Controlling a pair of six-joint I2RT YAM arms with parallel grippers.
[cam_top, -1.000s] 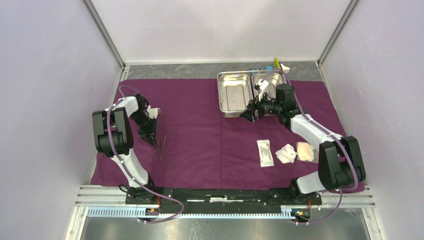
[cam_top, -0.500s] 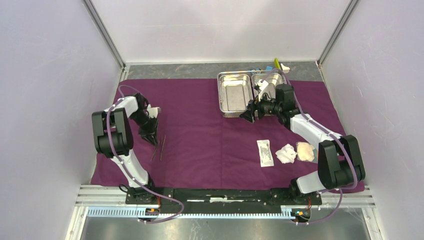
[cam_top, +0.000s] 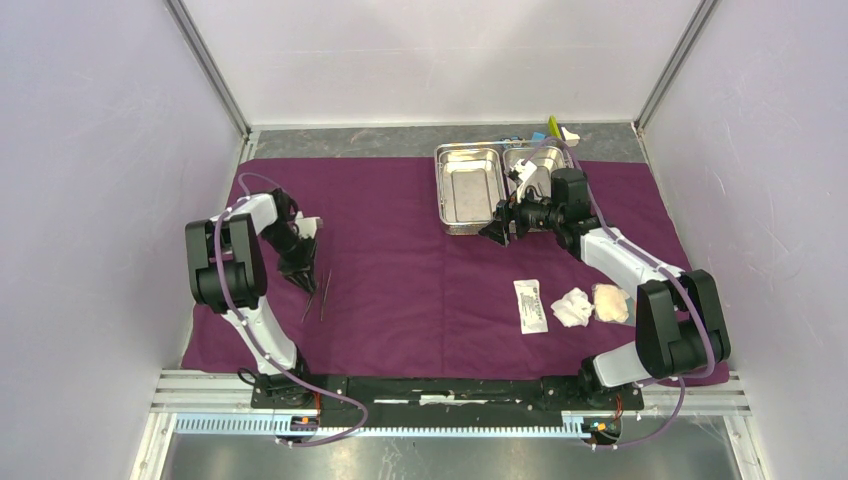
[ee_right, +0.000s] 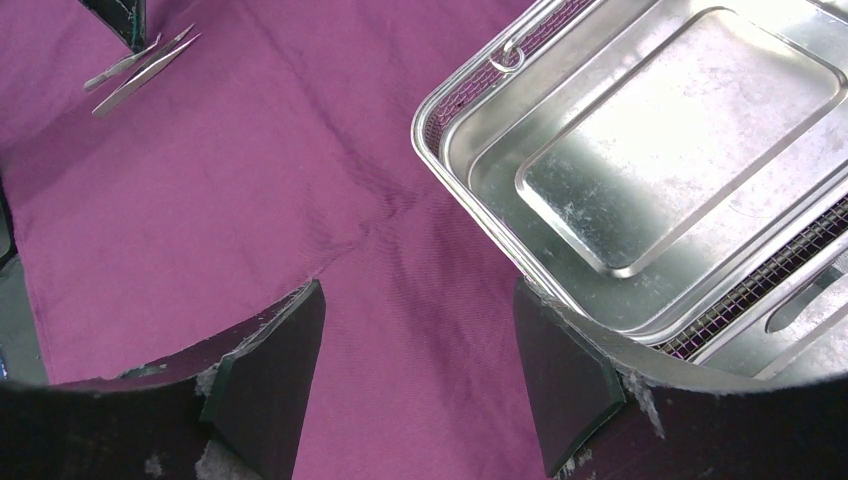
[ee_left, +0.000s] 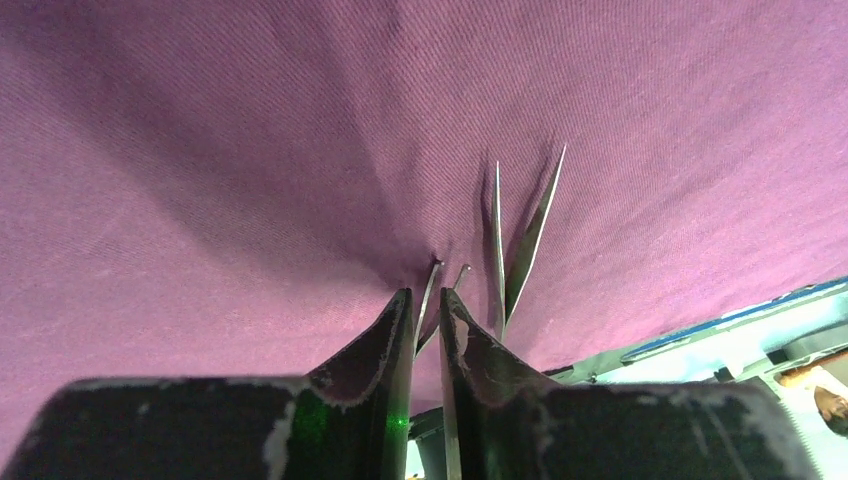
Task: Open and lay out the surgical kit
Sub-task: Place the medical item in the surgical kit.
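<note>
The left gripper [ee_left: 425,300] is low on the large plum-purple cloth [cam_top: 400,250] near its left end. Its fingers are almost pressed together and appear to pinch a thin steel instrument [ee_left: 431,285], with the slim steel tweezers [ee_left: 498,260] lying just beside it. The cloth puckers toward the fingertips, so the main risk is that fabric is caught in the pinch. Lifting would then tug the cloth and shift the tweezers already laid out. Letting go carelessly could also drop the thin instrument across those tweezers. The right gripper [ee_right: 418,300] is spread wide and holds nothing, at the near corner of the shiny two-compartment steel tray [cam_top: 468,195], which sits at the cloth's far edge. One of its fingers seems very near the rim, so a descent could shove or tip the tray. The white flat packet [cam_top: 531,305] and gauze pads [cam_top: 573,306] lie nearer the arm bases, well apart from both grippers.
</note>
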